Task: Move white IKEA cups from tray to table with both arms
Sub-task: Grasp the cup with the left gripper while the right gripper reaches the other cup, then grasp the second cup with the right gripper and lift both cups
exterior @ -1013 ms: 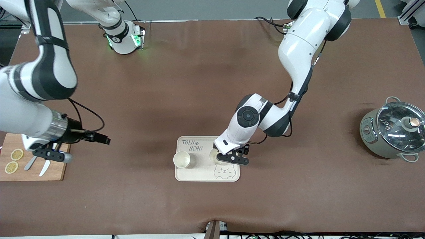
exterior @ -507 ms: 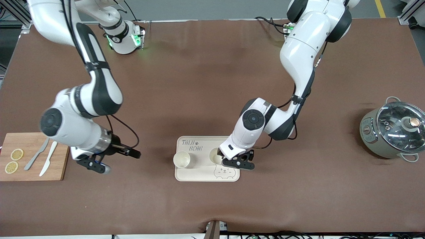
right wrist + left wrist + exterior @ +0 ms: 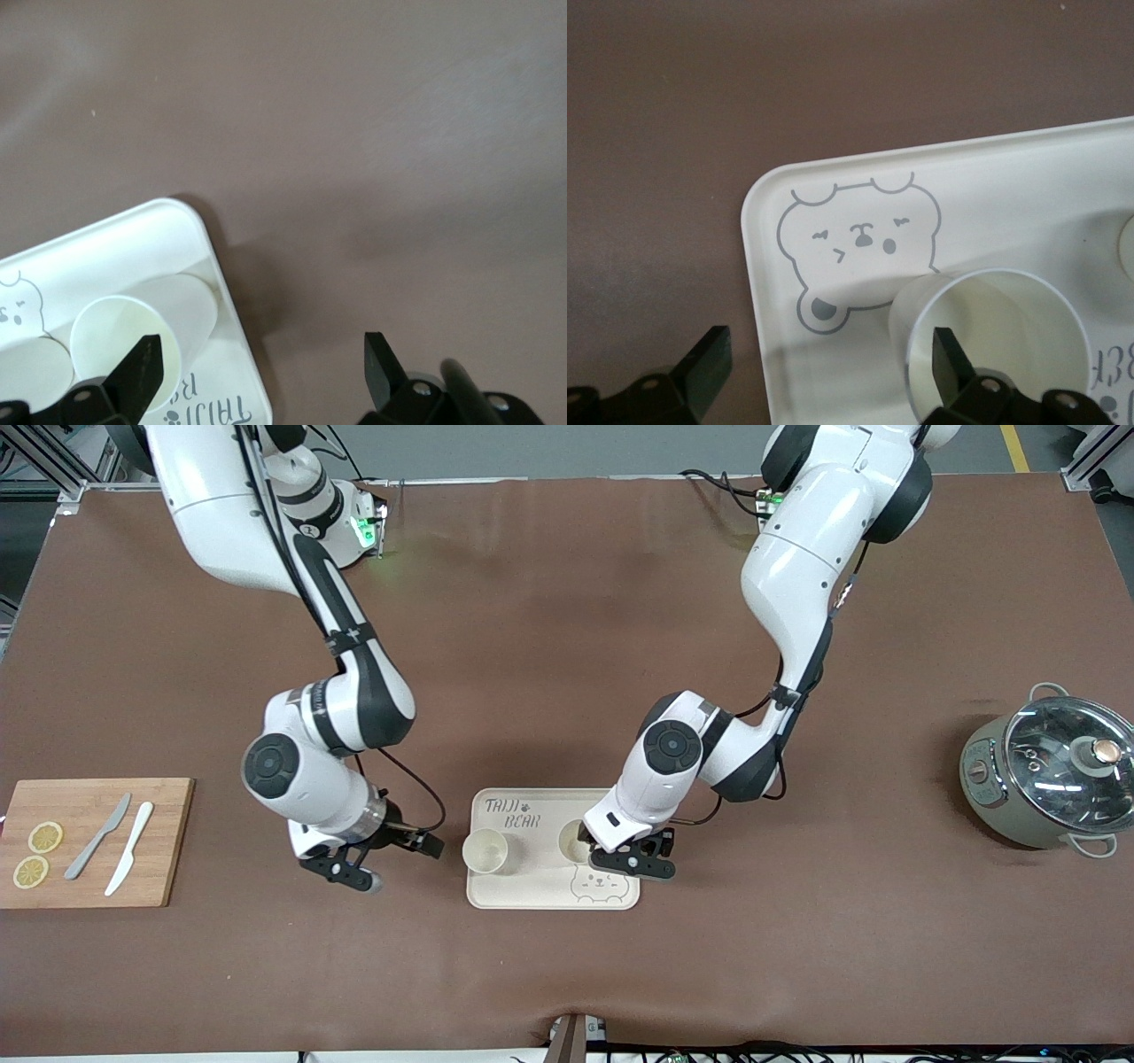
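L hand (image 3: 631,862) was held apart astride one cup (image 3: 574,841) rim; R hand (image 3: 347,870), apart, was set beside tray (image 3: 532,895). Centring needed before closing.

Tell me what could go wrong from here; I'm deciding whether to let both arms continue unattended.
The left gripper is open over the cup beside the bear drawing, one finger above its mouth and the other off the tray. A poorly centred descent might tip the cup.

The right gripper, open over the table by the tray's end, is not yet around the other cup; coming in sideways, it might shove the tray.
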Motion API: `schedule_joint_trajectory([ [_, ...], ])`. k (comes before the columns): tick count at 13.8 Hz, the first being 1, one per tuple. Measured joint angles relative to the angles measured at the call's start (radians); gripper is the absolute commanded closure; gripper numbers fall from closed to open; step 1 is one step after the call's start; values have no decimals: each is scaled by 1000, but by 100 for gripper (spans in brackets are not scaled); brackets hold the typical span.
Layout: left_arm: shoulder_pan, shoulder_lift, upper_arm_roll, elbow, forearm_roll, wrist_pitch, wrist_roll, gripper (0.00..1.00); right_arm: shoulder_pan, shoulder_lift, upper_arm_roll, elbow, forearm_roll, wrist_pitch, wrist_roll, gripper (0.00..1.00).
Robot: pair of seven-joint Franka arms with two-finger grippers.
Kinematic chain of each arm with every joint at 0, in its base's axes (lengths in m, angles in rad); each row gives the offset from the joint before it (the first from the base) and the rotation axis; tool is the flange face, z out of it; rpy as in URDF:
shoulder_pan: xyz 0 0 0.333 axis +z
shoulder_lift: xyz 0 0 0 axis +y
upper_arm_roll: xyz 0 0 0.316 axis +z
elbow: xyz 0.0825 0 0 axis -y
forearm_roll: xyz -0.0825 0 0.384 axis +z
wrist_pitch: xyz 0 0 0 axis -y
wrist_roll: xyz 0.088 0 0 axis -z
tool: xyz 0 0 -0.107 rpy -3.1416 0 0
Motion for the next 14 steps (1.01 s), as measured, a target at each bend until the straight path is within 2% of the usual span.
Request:
schedule_joint_trajectory([
  [1,-6,1,0,0,0,1,-18,100,14,8,0,0,0,8,7,0],
  [4,-38,3,12,0,0,1,-91,100,50,30,-1,0,0,17,24,0],
  [9,-51,6,23,0,0,2,-105,100,83,66,-2,11,-7,47,24,0],
  [11,-50,5,25,3,0,2,-106,100,92,77,-3,19,-30,50,24,18],
  [14,-39,-13,31,15,0,-48,-106,100,97,87,-3,21,-64,54,24,54],
])
